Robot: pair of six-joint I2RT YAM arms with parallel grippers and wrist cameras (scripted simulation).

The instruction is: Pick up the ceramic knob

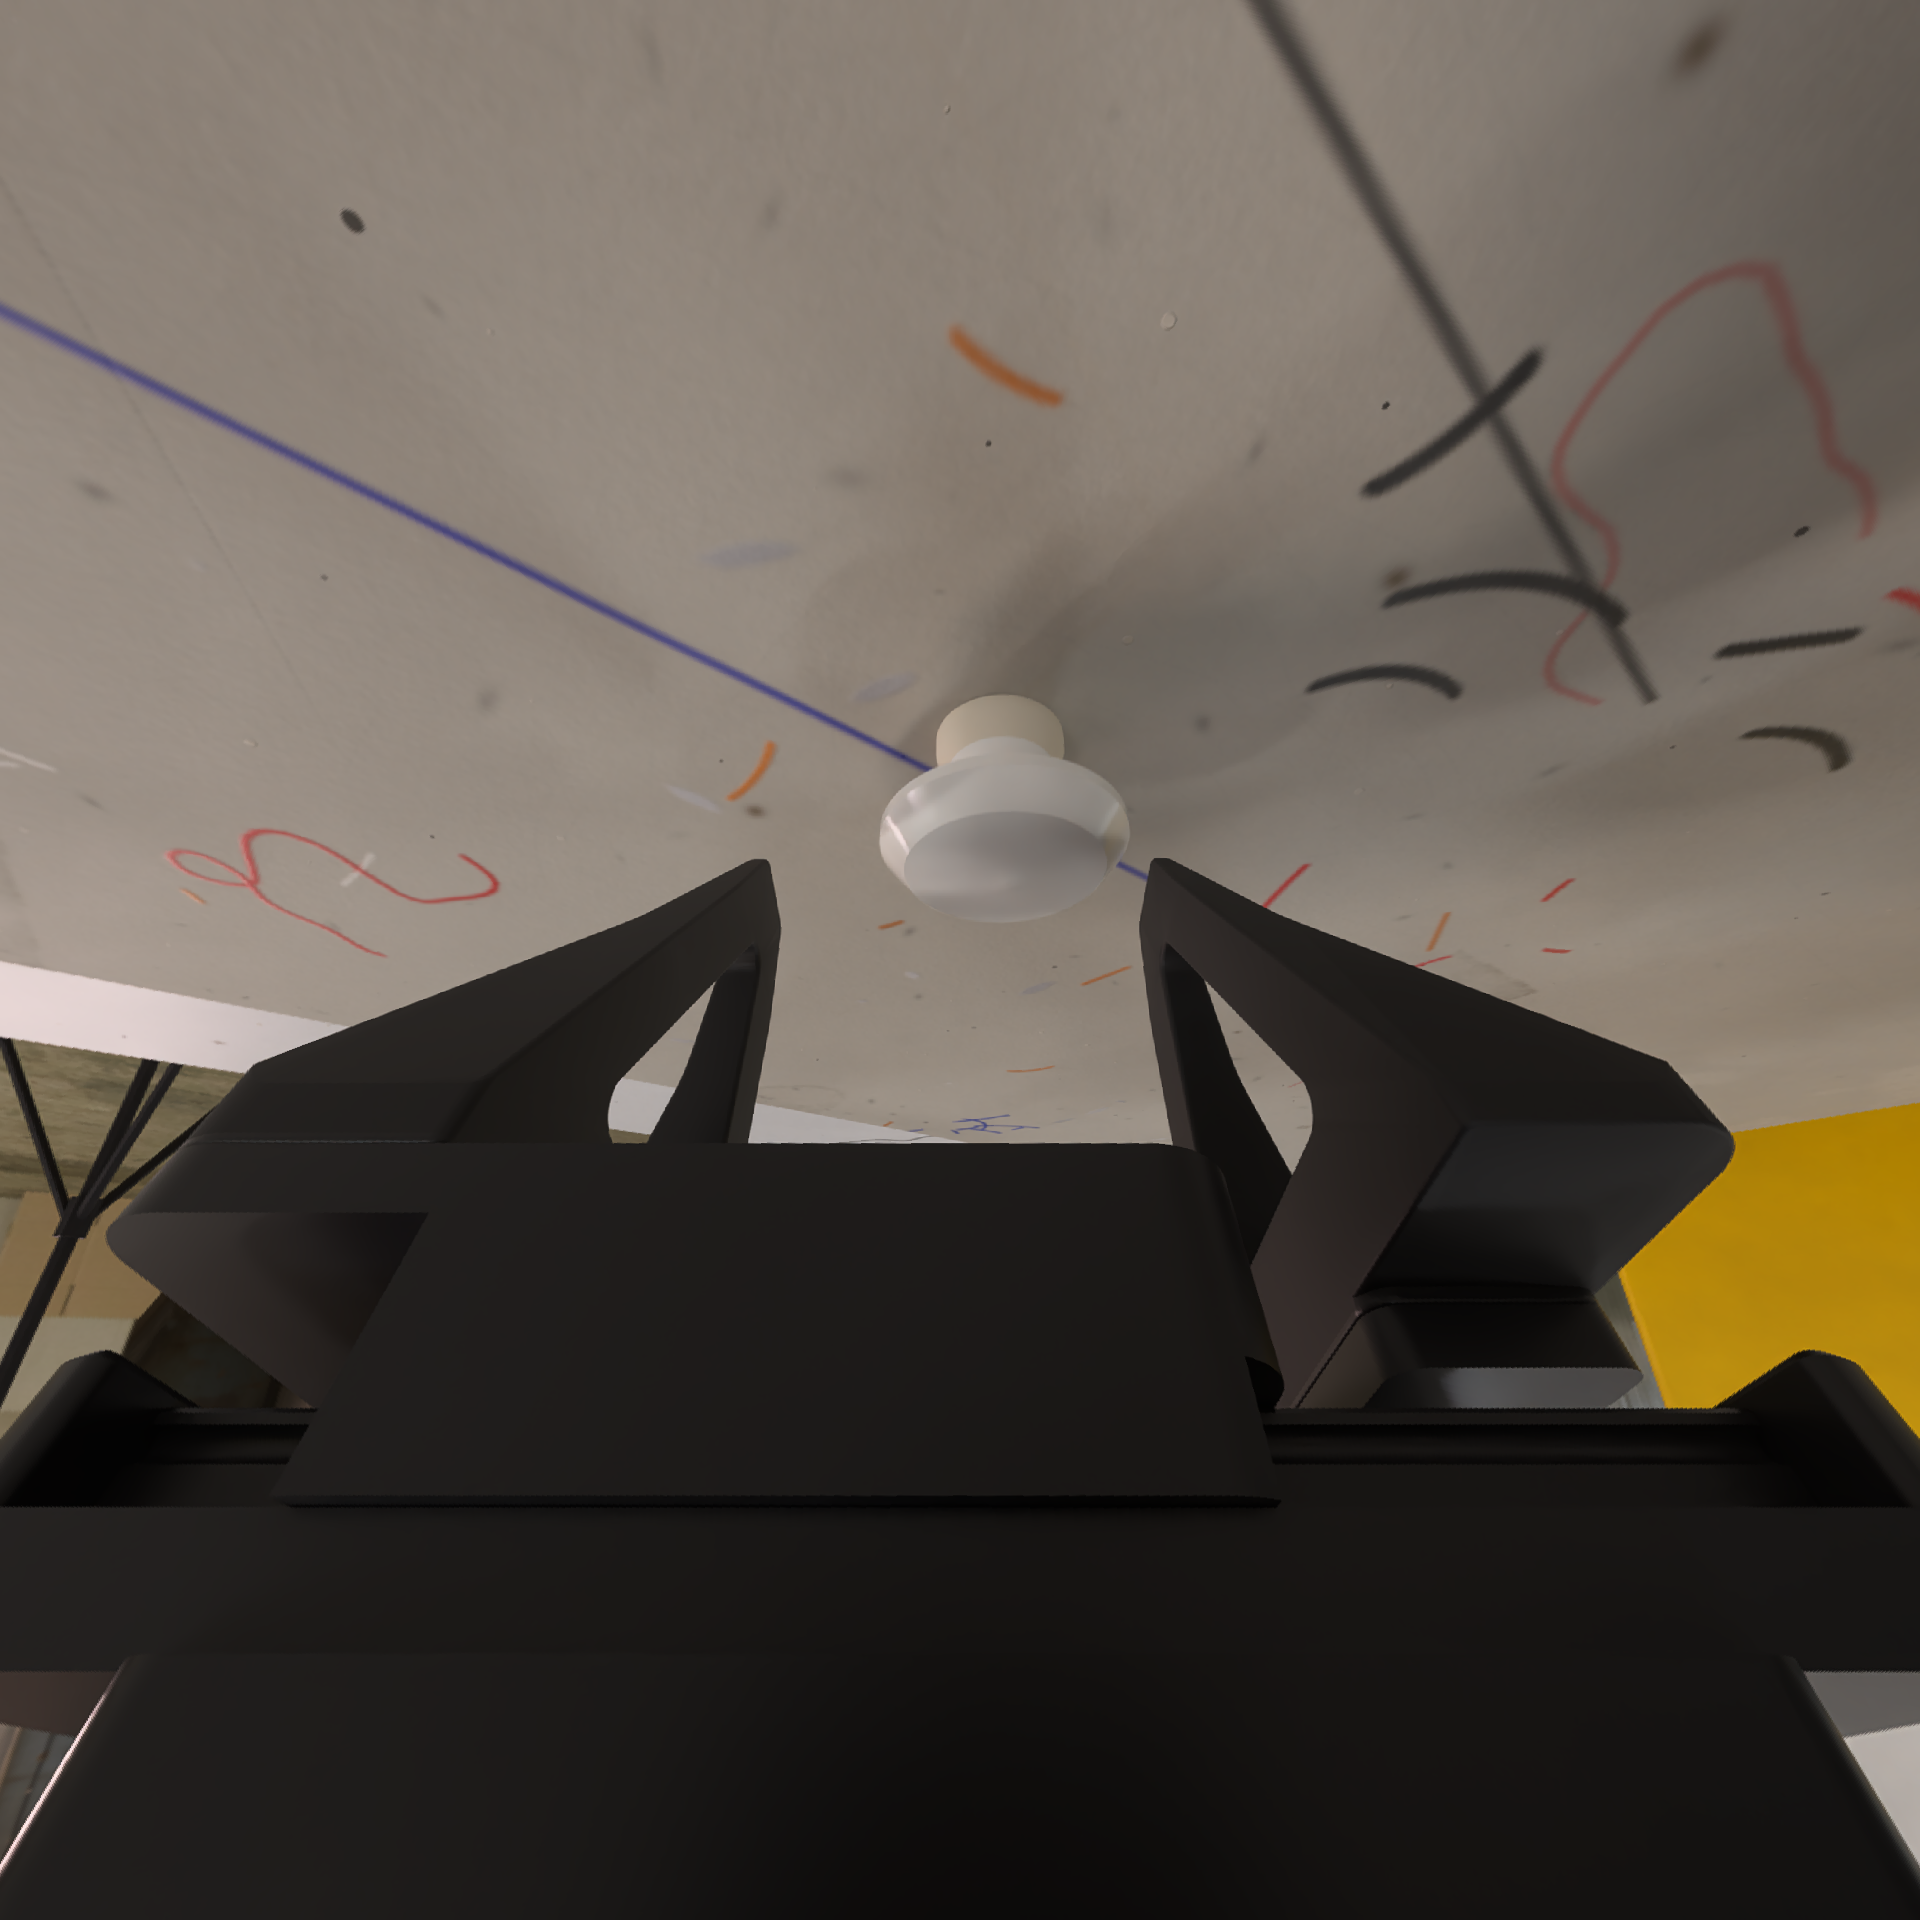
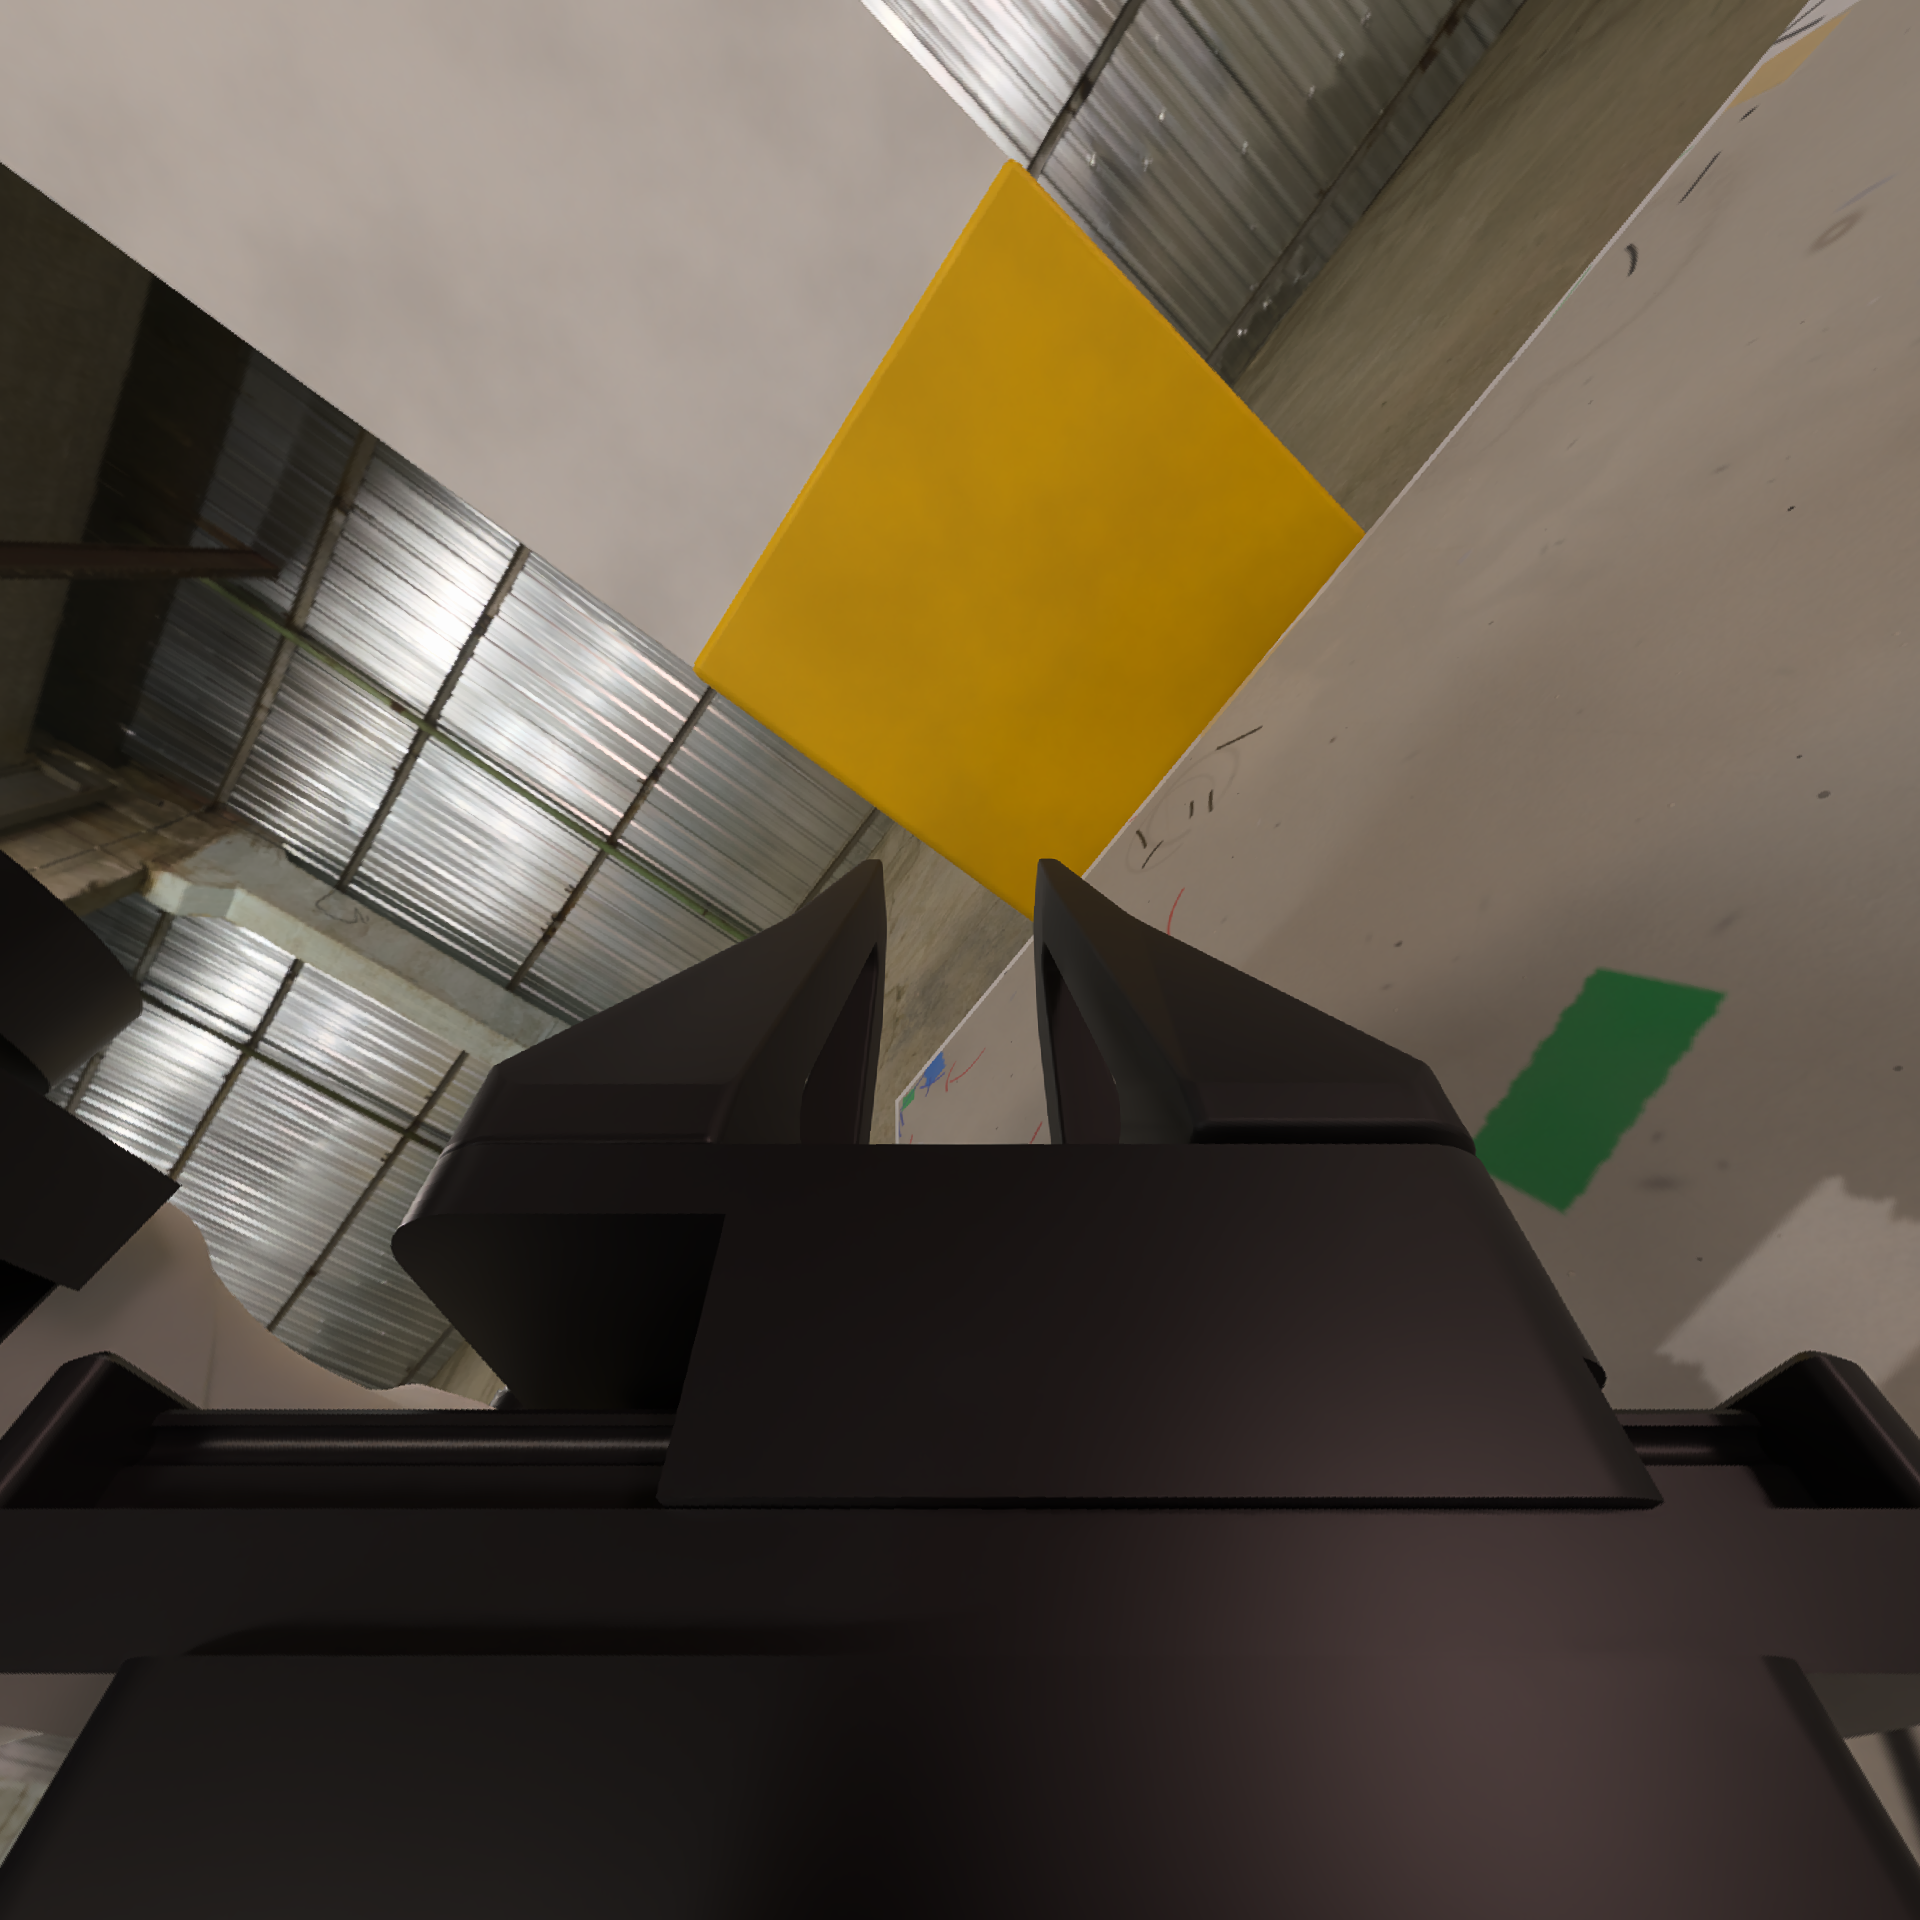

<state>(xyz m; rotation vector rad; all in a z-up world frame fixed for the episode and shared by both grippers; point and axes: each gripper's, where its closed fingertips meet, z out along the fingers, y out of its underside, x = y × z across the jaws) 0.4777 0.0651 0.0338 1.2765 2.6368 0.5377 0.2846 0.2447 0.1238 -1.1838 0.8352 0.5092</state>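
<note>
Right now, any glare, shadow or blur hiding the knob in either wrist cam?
Left wrist view: the ceramic knob is sharp, with soft sheen on its cap and no blown-out glare; a broad soft shadow falls across the table around it, and the marks at far right look smeared. Right wrist view: no knob; the yellow panel is evenly lit, and the metal wall shows streaky highlights.

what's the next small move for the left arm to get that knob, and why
Probably ease the left gripper forward along its fingers, keeping the jaws open. The ceramic knob sits on the table just beyond the fingertips, roughly centred in the gap but not yet between them, so closing now would likely miss. The right gripper points elsewhere and holds nothing.
</note>
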